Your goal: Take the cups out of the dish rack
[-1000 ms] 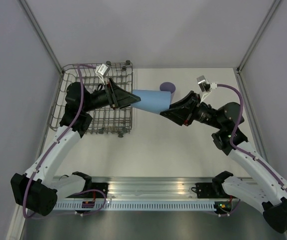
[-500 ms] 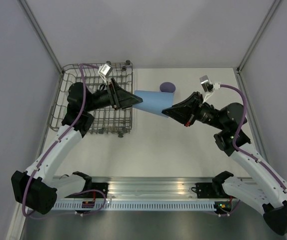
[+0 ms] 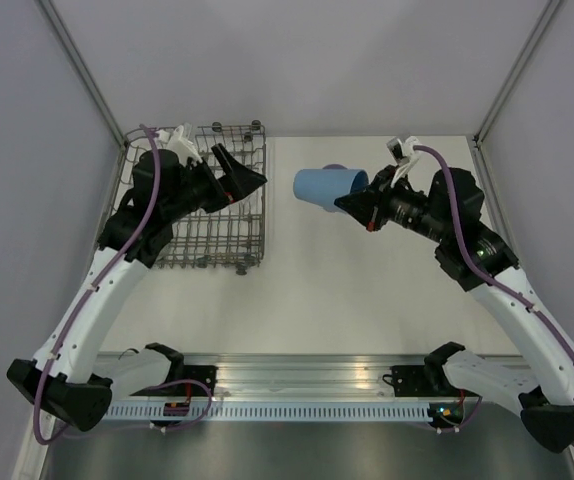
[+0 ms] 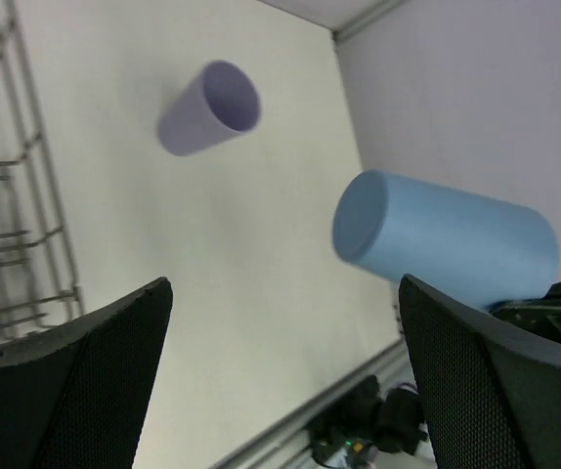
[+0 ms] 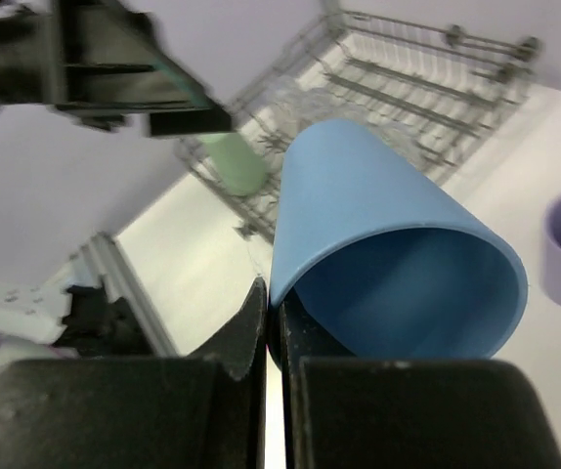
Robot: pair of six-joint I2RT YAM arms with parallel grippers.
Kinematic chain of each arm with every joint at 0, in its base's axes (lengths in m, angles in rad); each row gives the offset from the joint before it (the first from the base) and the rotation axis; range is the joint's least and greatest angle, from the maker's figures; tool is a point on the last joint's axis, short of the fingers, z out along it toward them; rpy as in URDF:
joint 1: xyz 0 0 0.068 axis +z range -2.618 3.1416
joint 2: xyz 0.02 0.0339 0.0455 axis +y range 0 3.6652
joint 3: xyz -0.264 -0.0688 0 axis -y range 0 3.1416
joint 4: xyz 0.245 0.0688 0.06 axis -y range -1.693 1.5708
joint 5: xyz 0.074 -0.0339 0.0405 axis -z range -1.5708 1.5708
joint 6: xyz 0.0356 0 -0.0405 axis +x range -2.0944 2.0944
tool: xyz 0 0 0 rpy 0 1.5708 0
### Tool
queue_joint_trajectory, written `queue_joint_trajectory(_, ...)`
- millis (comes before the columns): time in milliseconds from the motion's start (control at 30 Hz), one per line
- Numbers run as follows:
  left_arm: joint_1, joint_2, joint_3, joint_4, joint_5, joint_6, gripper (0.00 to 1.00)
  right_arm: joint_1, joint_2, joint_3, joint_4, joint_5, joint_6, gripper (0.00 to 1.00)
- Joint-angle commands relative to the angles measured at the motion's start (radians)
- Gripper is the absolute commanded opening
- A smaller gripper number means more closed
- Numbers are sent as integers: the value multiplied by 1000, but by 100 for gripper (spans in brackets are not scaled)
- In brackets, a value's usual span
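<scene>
The white counter (image 3: 367, 290) fills my overhead view, with the grey wire dish rack (image 3: 222, 238) sitting at its far left, close to the wall. My left arm reaches over the rack. The left fingers (image 3: 242, 168) are spread wide with nothing between them, hanging above the rack's right side and pointing toward the middle of the counter.

My right arm comes in from the other side. The right fingers (image 5: 273, 313) are clamped on the rim of the blue cup (image 3: 329, 186), one inside the mouth and one outside the wall. The cup is off the counter and lying on its side in the air, with its closed base aimed at the rack and well apart from the left fingers.

Just beyond it a lilac cup (image 4: 210, 107) stands upright on the counter, mouth up. From the right wrist I can see a green cup (image 5: 234, 161) among the rack's wires, but I can't tell which row it is in.
</scene>
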Motion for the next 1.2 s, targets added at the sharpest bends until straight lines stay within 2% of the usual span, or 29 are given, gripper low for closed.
queue_joint_trajectory(0, 2, -53, 50, -208, -273, 180, 100, 0, 69, 130, -259, 244, -142, 0)
queue_joint_trajectory(33, 0, -59, 48, -222, -286, 197, 100, 0, 95, 158, -335, 301, -172, 0)
queue_joint_trajectory(167, 2, -107, 18, -272, -368, 288, 100, -1, 229, 274, -463, 537, -200, 1)
queue_joint_trajectory(333, 0, -171, -66, -330, -462, 375, 100, -46, 367, 379, -582, 646, -207, 0)
queue_joint_trajectory(433, 2, -214, -137, -359, -560, 410, 100, -64, 454, 463, -630, 668, -219, 0)
queue_joint_trajectory(567, 0, -263, -217, -370, -606, 429, 100, -96, 581, 592, -698, 678, -240, 0)
queue_joint_trajectory(800, 2, -331, -323, -348, -634, 446, 100, -198, 799, 778, -817, 625, -282, 0)
queue_joint_trajectory(933, 0, -365, -381, -325, -622, 444, 100, -218, 936, 864, -877, 611, -308, 0)
queue_joint_trajectory(1167, 0, -369, -393, -307, -588, 450, 100, -238, 1102, 1023, -928, 576, -335, 1)
